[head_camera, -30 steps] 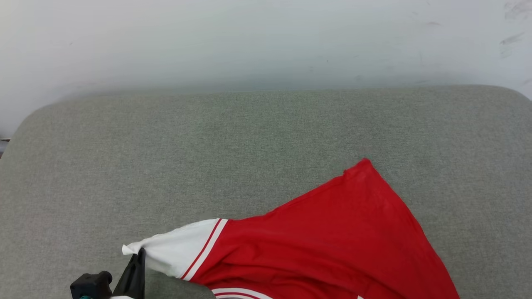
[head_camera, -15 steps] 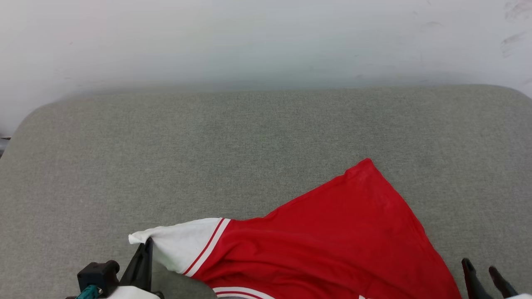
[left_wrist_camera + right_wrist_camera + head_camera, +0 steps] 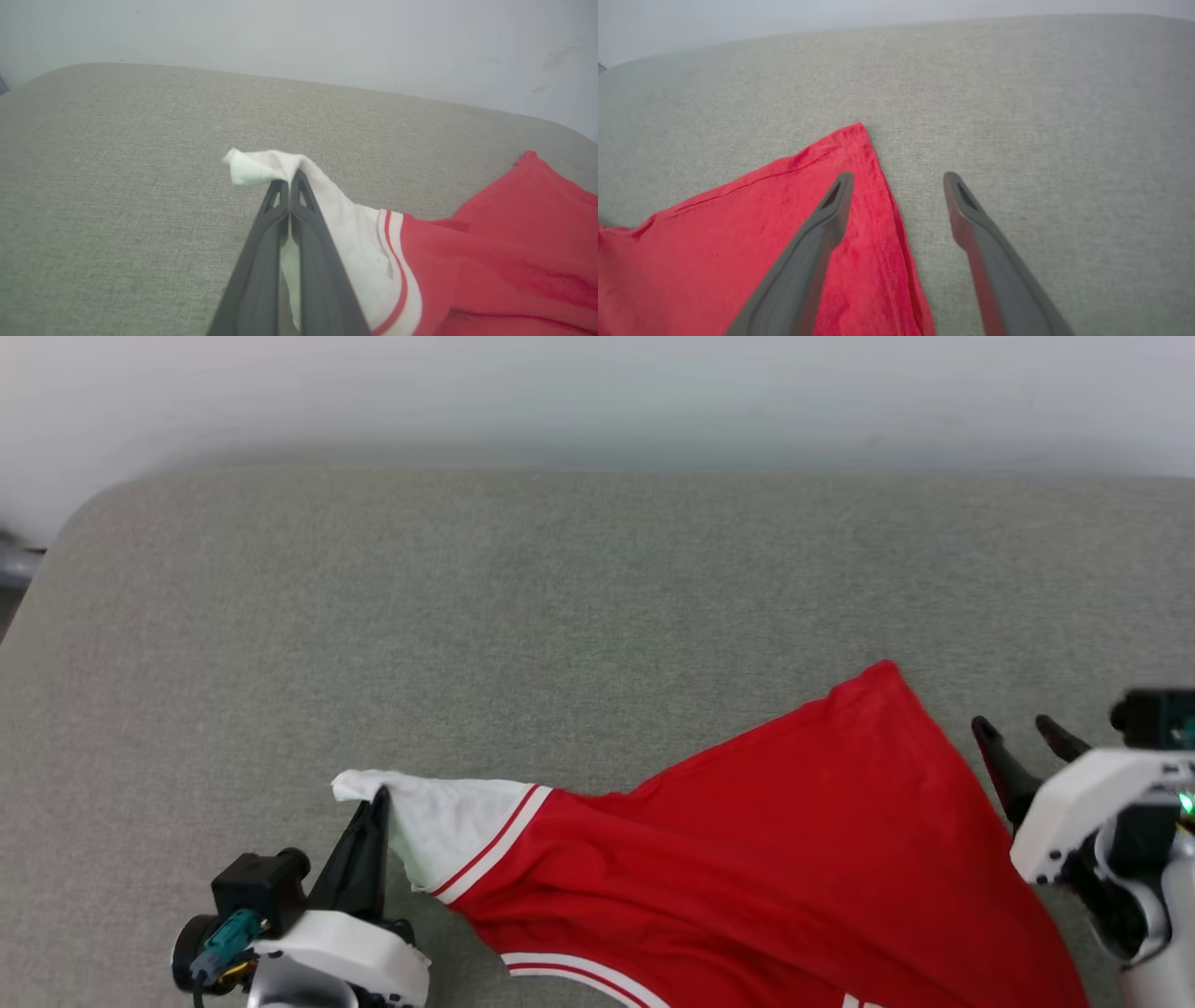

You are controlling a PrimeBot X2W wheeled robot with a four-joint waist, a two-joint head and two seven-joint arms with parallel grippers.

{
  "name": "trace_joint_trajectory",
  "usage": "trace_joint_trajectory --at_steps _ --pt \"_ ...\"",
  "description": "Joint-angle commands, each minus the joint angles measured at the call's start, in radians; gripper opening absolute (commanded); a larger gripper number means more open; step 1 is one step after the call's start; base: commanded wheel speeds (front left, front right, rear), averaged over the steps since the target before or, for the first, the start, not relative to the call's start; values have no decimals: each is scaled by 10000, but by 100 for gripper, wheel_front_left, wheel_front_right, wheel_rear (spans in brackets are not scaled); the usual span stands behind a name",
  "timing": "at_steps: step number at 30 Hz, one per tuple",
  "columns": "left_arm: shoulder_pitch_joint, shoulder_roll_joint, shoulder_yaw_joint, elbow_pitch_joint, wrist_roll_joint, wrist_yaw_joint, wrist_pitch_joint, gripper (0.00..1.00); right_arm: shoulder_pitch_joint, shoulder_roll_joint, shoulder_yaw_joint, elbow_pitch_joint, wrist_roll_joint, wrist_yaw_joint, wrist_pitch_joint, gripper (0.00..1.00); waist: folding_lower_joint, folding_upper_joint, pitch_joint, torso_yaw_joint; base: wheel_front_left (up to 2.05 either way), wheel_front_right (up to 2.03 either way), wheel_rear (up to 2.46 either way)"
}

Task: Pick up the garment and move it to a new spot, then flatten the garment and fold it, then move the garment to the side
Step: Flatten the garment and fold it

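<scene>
You have the grey fabric-covered bench filling most of the head view, with a pale wall behind it; the garment lies on the near right part of the bench, its red body spread towards you and one red corner pointing at the wall; its white sleeve, edged with red-white stripes, stretches out to your left. Your left claw is pinched tight on the tip of that sleeve, which bunches over the fingertips; your right claw stands wide apart and grips nothing, just beside the garment's right edge; in the right wrist view one finger is over the red cloth and the other over bare bench.
</scene>
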Motion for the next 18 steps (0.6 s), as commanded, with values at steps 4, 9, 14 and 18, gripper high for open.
trace_joint_trajectory --at_steps 4,9,14,18 --pt "-570 -119 -288 51 9 -86 -192 0 -1361 -830 969 509 779 -6 2071 100 -1 0 676 504 0 0 0" --pt "-1147 -212 -572 170 9 -163 -365 0 -2599 -1435 1667 927 1081 -7 3889 100 -1 0 1234 839 0 0 0" --pt "-1620 -287 -760 249 18 -194 -534 0 -3483 -1670 2286 1294 1002 -7 4359 100 -1 0 1830 1046 0 0 0" --pt "-1863 -319 -868 328 -1 -220 -629 0 -3866 -1663 2888 1805 1239 -6 4406 100 -1 0 2177 1115 0 0 0"
